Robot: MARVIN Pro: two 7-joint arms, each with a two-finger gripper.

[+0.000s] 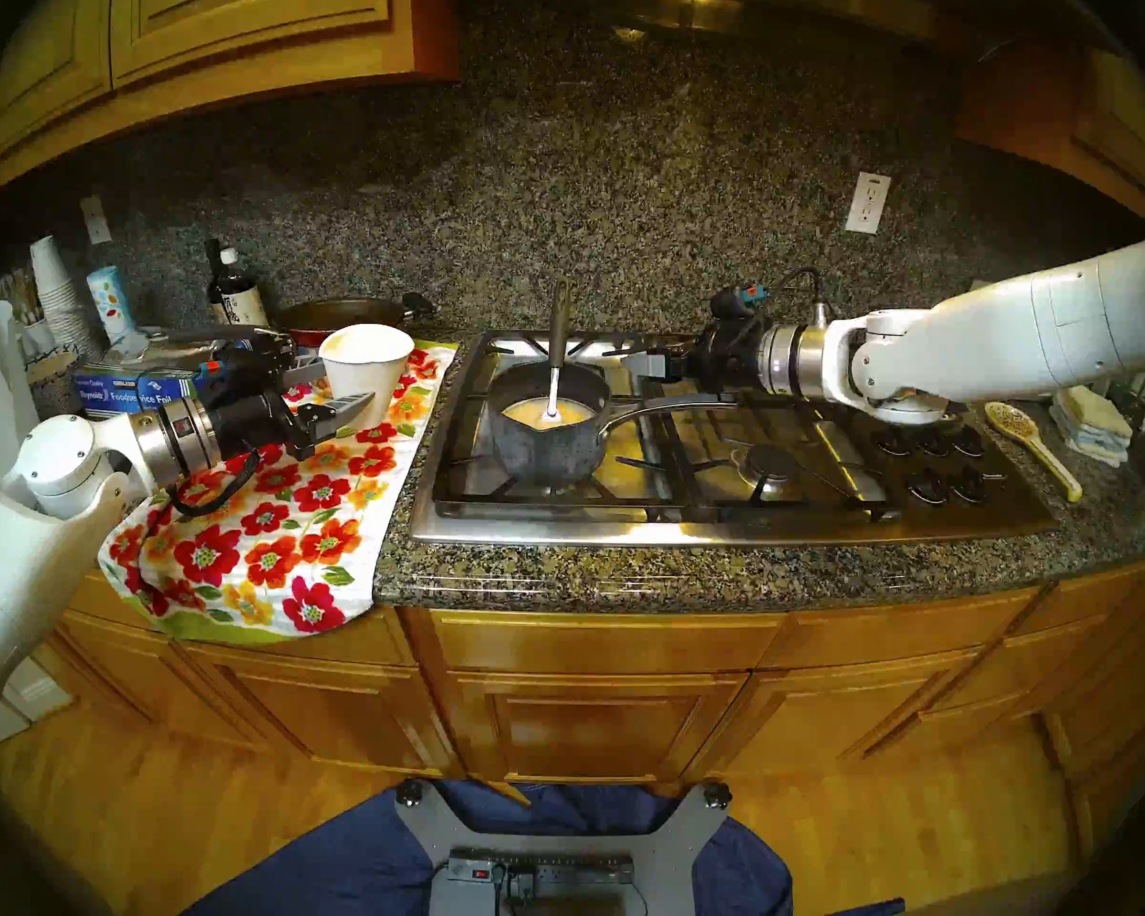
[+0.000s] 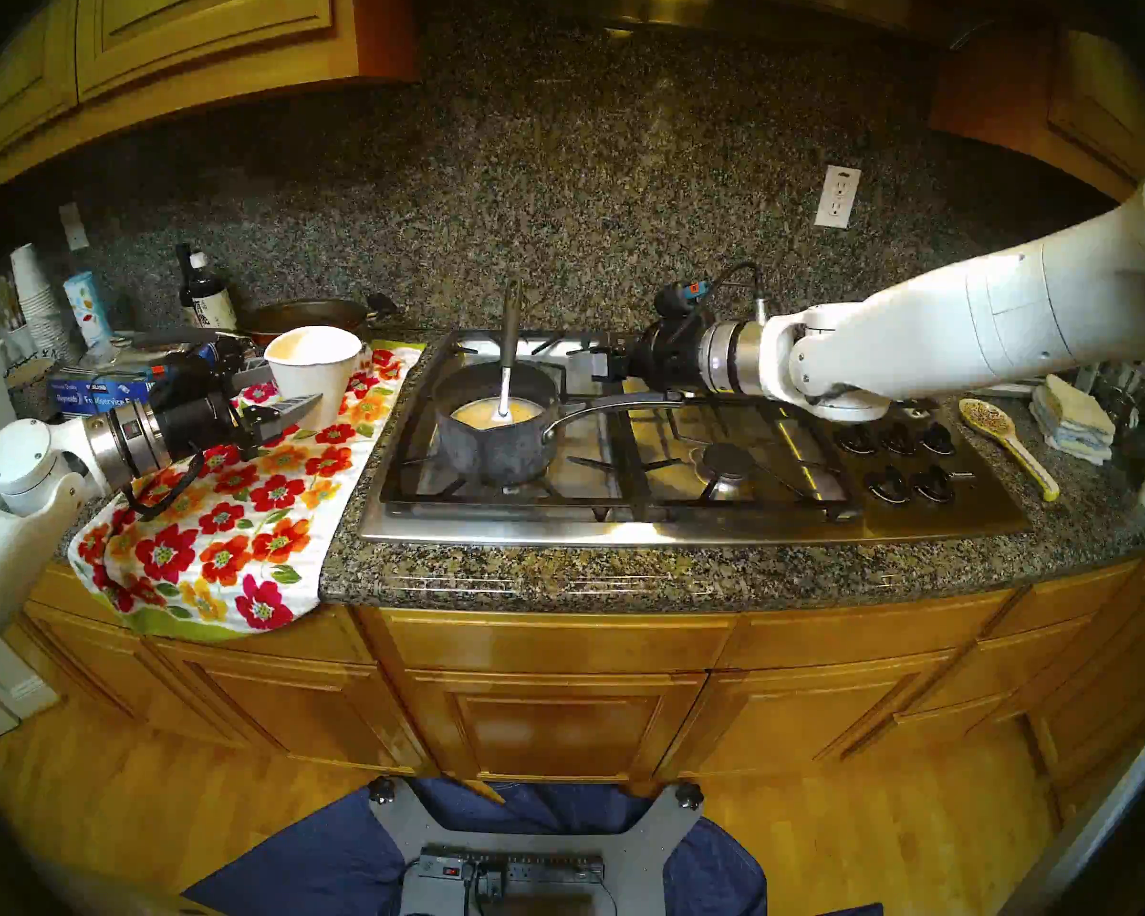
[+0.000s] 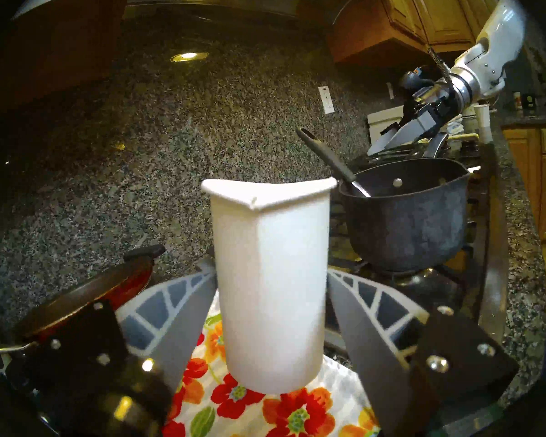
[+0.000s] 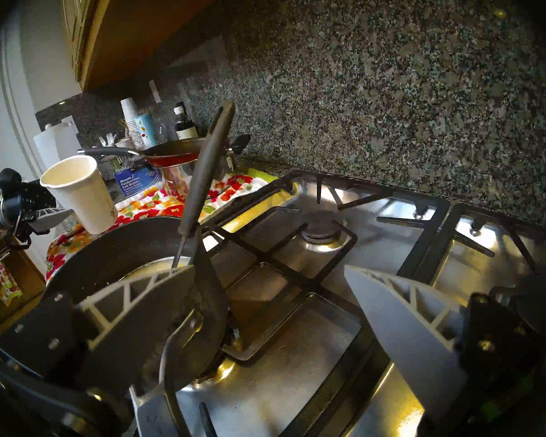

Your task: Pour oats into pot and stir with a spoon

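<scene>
As liquid hides spoon bowl | cup contents unclear

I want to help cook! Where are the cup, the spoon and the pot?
cup [image 1: 365,382]: head left view, its side wall.
spoon [image 1: 559,330]: head left view, dark handle.
pot [image 1: 543,452]: head left view, front wall.

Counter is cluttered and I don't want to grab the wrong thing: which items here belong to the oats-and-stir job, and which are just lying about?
For the job:
- paper cup, held between the left gripper's fingers
- pot on the stove, yellowish liquid inside
- spoon standing in the pot
- right gripper, open beside the pot

Lying about:
- floral towel
- red pan
- foil box
- yellow spoon rest
- dark bottle
</scene>
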